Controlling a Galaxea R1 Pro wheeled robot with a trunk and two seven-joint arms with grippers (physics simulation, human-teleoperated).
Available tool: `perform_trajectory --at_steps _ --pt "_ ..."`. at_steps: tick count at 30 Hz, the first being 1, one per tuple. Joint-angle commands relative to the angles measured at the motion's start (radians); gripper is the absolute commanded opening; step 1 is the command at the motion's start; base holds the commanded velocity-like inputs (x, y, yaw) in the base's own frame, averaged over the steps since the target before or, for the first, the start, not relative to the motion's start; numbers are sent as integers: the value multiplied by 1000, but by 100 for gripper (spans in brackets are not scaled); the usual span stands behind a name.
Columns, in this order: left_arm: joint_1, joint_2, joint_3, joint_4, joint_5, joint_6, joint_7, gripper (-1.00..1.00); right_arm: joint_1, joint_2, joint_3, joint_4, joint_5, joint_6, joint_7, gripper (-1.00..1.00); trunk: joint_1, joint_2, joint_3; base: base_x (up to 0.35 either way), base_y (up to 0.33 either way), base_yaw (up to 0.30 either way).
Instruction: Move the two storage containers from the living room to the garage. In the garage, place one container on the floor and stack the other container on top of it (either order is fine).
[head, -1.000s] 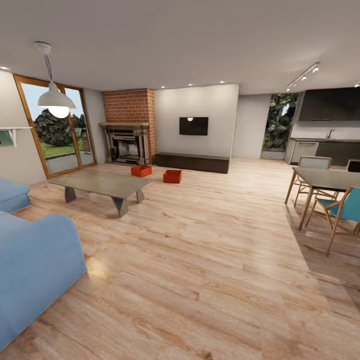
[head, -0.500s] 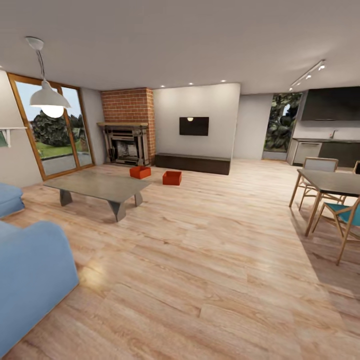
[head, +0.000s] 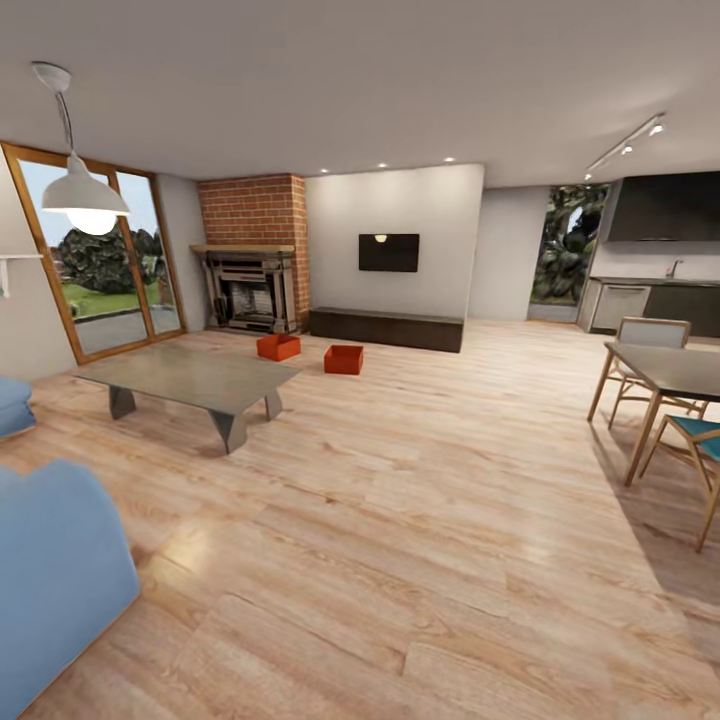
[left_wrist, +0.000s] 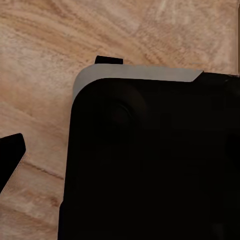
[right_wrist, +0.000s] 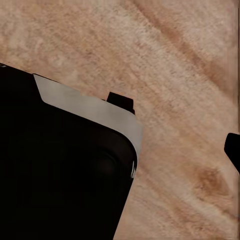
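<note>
We see a broad open stretch of wood-plank floor (head: 420, 520) running straight ahead to the two storage containers (head: 343, 359), which sit apart on the planks. The coffee table (head: 190, 378) and blue sofa (head: 55, 580) crowd the left; the dining table (head: 670, 372) and chairs (head: 700, 450) hem the right.
</note>
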Motion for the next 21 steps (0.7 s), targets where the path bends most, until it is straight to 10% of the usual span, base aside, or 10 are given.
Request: perform_trajectory --at_steps 1,21 --pt "0 0 0 0 8 -2 -1 100 -1 0 8 2 -9 -5 0 100 1 0 -1 323 0 0" --pt "0 0 2 0 10 -4 -1 100 -1 0 10 2 -9 -5 11 100 1 0 -1 323 0 0"
